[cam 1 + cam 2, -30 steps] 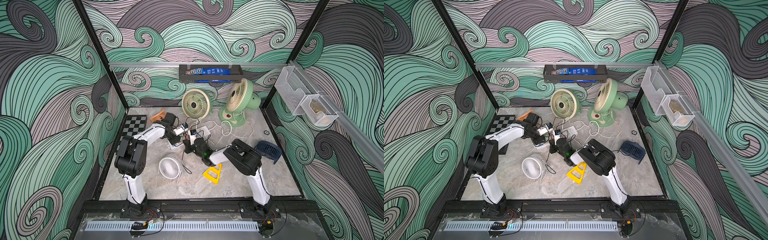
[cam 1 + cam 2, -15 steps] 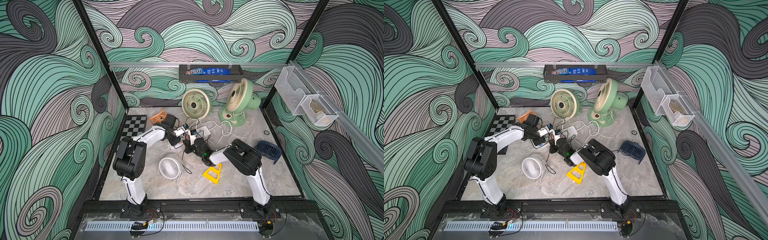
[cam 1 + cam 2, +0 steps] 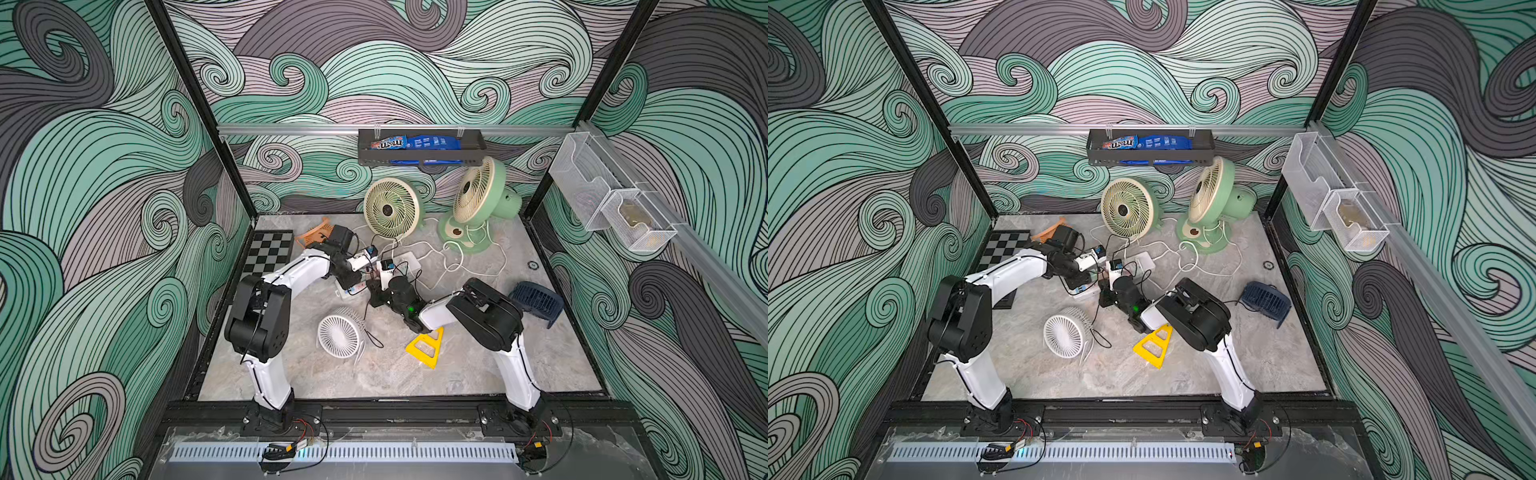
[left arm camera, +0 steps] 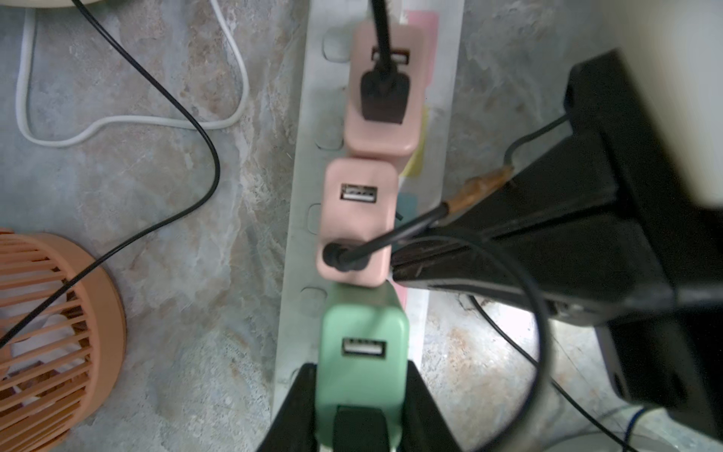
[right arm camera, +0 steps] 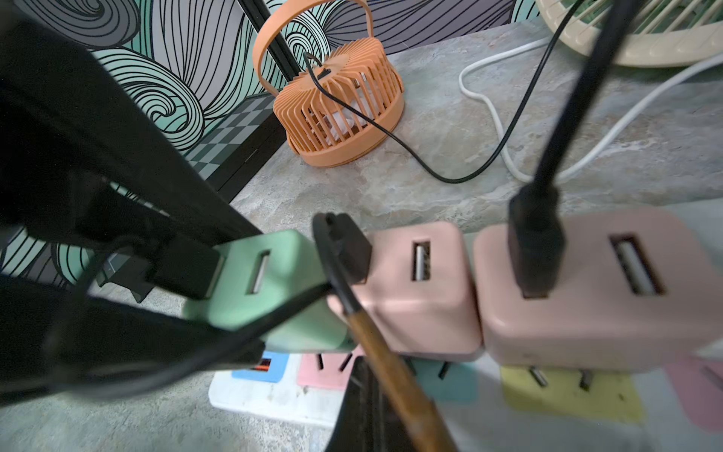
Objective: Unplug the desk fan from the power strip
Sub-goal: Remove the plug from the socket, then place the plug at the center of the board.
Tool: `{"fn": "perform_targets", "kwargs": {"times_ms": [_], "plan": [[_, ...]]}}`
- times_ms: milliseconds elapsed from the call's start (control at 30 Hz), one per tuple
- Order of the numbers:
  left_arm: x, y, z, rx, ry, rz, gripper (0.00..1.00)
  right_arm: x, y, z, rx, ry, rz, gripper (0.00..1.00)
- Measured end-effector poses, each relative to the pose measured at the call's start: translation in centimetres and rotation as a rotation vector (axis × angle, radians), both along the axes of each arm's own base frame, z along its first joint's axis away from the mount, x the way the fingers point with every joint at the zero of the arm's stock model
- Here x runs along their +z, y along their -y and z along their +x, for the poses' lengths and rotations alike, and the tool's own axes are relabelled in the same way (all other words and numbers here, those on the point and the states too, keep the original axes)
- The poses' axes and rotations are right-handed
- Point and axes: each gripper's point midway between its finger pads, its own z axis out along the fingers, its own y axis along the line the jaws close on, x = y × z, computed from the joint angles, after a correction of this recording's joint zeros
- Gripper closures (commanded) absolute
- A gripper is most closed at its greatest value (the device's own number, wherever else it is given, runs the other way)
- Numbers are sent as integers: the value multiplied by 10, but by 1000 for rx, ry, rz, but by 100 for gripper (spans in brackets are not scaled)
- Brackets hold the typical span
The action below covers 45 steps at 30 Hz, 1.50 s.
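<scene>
The walls (image 3: 374,62) carry a swirling wave pattern in teal, pale mauve and dark grey, ruled with thin black lines. The counter (image 3: 374,382) is grey marbled stone with rusty-brown veins. The white plastic power strip (image 5: 270,399) bears square socket patches of blue, pink, teal, yellow and pink again. A mint-green cube adapter (image 4: 364,313), a pale pink cube adapter (image 4: 360,219) and a second pink cube adapter (image 4: 383,137) all have black plugs and cables. The slatted round fan (image 5: 340,113) is orange. The small wire-grille fan (image 3: 338,334) is white and the boxy fan (image 3: 536,301) navy. The round standing fan (image 3: 399,195) is cream, and the tall standing fan (image 3: 478,199) is pale green with a cream grille. The flat triangle frame (image 3: 420,358) is yellow, and the square mat (image 3: 268,251) is chequered black and grey.
</scene>
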Motion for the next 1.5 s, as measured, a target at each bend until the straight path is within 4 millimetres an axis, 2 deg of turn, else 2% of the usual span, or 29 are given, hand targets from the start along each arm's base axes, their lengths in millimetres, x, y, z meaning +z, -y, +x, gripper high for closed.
{"fn": "perform_targets", "kwargs": {"times_ms": [100, 533, 700, 767, 967, 1100, 1267, 1500], "plan": [[-5, -1, 0, -8, 23, 22, 100, 0, 0, 0, -1, -2, 2, 100], [1, -1, -2, 5, -1, -15, 100, 1, 0, -1, 9, 10, -5, 100], [4, -3, -10, 8, -49, -58, 100, 5, 1, -11, 54, 12, -33, 100], [7, -4, -14, 8, -61, -69, 100, 18, 1, -17, 83, 26, -36, 100], [34, -10, -19, 13, -32, -109, 100, 95, 2, -35, 161, 151, 32, 100], [50, -21, -24, 23, -25, -134, 100, 132, 12, -48, 181, 211, 60, 99], [60, -41, -37, 36, -59, -157, 100, 140, 32, -54, 166, 208, 49, 99], [59, -85, -67, 94, -176, -212, 100, 136, 67, -44, 98, 174, 26, 99]]}}
